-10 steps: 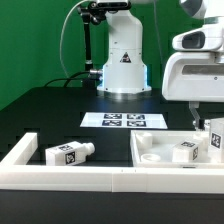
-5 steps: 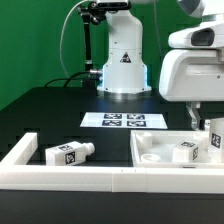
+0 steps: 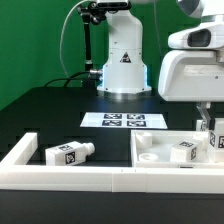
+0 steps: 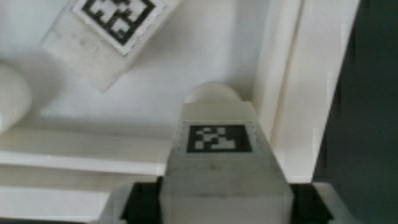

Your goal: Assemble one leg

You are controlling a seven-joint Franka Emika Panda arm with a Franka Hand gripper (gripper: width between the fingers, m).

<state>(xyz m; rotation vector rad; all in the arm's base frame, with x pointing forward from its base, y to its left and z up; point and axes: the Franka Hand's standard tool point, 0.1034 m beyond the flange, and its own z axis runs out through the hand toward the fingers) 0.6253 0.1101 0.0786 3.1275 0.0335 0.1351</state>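
Observation:
In the wrist view my gripper [image 4: 222, 207] is shut on a white leg [image 4: 222, 150] with a square marker tag, its dark fingers [image 4: 150, 203] on either side of it. The leg's rounded end points at the flat white panel [image 4: 80, 140]. A second leg [image 4: 111, 30] lies on the panel beyond. In the exterior view my gripper [image 3: 208, 127] holds the leg [image 3: 214, 141] upright over the panel's [image 3: 150, 140] right part. The second leg [image 3: 186, 151] lies on the panel beside it. A third leg [image 3: 68, 153] lies on the table at the exterior view's left.
A long white rail border [image 3: 70, 181] runs along the front and up the exterior view's left. The marker board [image 3: 122, 121] lies in front of the robot base [image 3: 124, 62]. A green wall stands behind.
The gripper with the held leg has turned slightly. The loose leg on the panel has shifted slightly left; the one on the table has not moved.

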